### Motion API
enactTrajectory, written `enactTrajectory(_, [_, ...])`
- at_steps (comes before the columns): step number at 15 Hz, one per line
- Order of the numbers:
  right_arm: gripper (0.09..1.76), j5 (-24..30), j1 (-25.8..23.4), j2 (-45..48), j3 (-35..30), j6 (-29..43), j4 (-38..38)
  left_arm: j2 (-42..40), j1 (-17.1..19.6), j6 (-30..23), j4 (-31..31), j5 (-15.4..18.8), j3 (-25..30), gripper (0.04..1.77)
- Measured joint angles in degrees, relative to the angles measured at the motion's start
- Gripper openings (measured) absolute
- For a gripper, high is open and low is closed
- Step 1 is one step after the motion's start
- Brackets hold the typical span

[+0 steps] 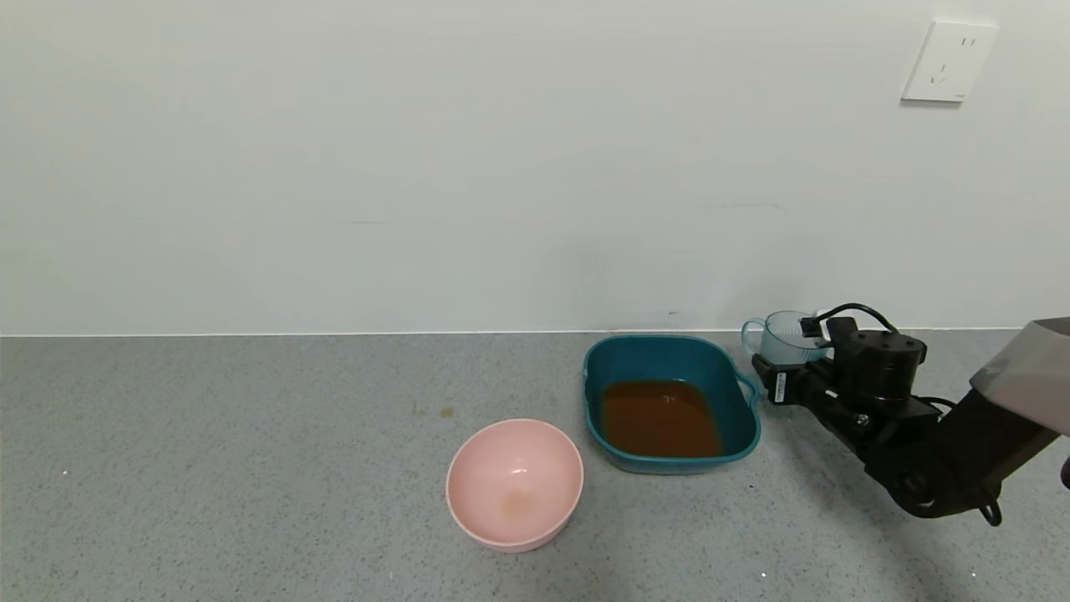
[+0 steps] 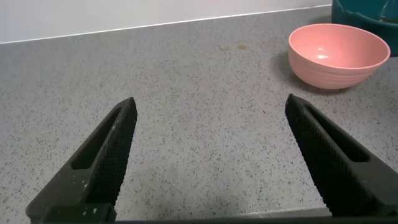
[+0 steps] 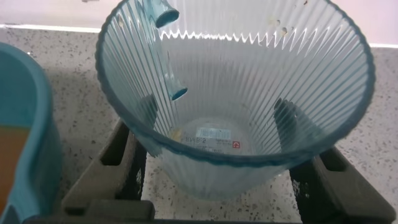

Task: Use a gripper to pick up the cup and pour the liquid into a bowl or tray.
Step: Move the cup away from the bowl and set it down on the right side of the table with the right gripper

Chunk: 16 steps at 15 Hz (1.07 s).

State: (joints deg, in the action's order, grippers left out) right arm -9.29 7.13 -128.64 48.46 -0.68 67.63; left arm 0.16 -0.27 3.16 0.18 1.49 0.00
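Note:
The pale ribbed cup (image 1: 784,336) is held upright a little above the counter just right of the teal basin (image 1: 739,435), near the wall, and looks empty. My right gripper (image 1: 790,353) reaches it from the right. In the right wrist view my right gripper (image 3: 216,107) has a finger against each side of the cup (image 3: 236,74), shut on it. The reddish-brown liquid (image 1: 660,418) lies in the basin; a strip of the liquid (image 3: 9,162) shows inside the basin's wall (image 3: 37,124). My left gripper (image 2: 210,109) is open and empty above bare counter, out of the head view.
A round pink bowl (image 1: 514,485) sits in front and left of the basin, with a faint stain inside; it also shows in the left wrist view (image 2: 339,53). The white wall runs close behind the cup. A wall socket (image 1: 949,63) is high at the right.

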Motion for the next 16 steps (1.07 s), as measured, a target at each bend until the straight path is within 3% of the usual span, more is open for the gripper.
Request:
enactTrajectory(10, [1.32,0.1,-0.1,-1.7,0.7,0.0,0.0,0.0,0.0,0.0,0.0,0.0,0.0,1.72])
enactTrajectory(16, [1.54,0.1,0.0,-1.8,0.7,0.0,-0.1,0.0,0.0,0.0,0.0,0.0,0.0,1.72])
